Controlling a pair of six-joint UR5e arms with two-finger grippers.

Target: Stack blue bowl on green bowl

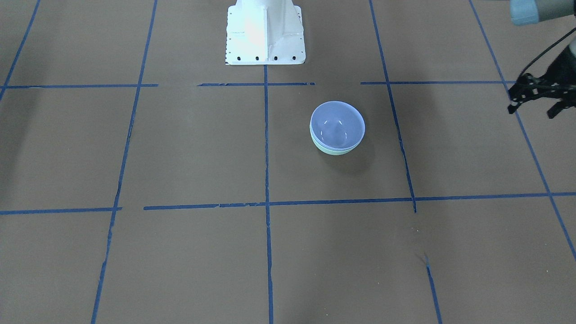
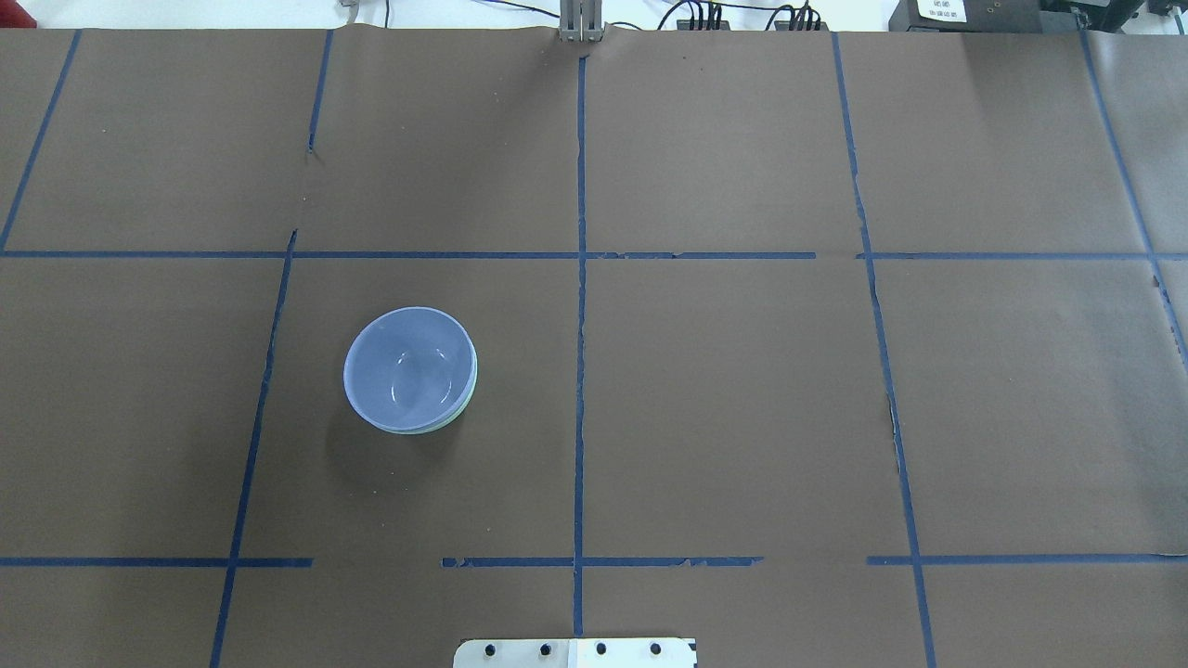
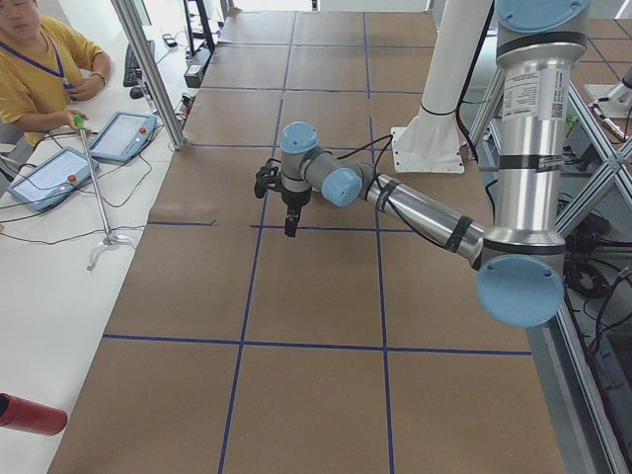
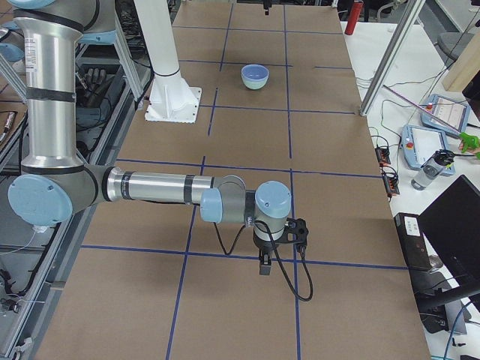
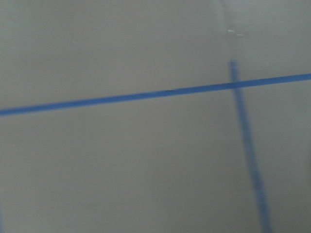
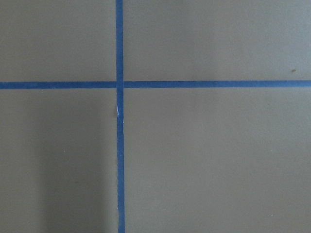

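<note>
The blue bowl (image 1: 337, 125) sits nested inside the green bowl (image 1: 334, 151), upright on the brown table; only a thin mint rim (image 2: 471, 390) shows under it in the overhead view. The stack also shows far off in the exterior right view (image 4: 255, 75). My left gripper (image 1: 532, 111) is above the table, well away from the bowls, with its fingers apart and empty; it also shows in the exterior left view (image 3: 289, 212). My right gripper (image 4: 264, 262) shows only in the exterior right view, far from the bowls; it is open.
The robot's white base (image 1: 265, 33) stands at the table's edge behind the bowls. Blue tape lines (image 2: 580, 371) grid the brown table. An operator (image 3: 39, 59) and tablets (image 3: 123, 133) are across the table from me.
</note>
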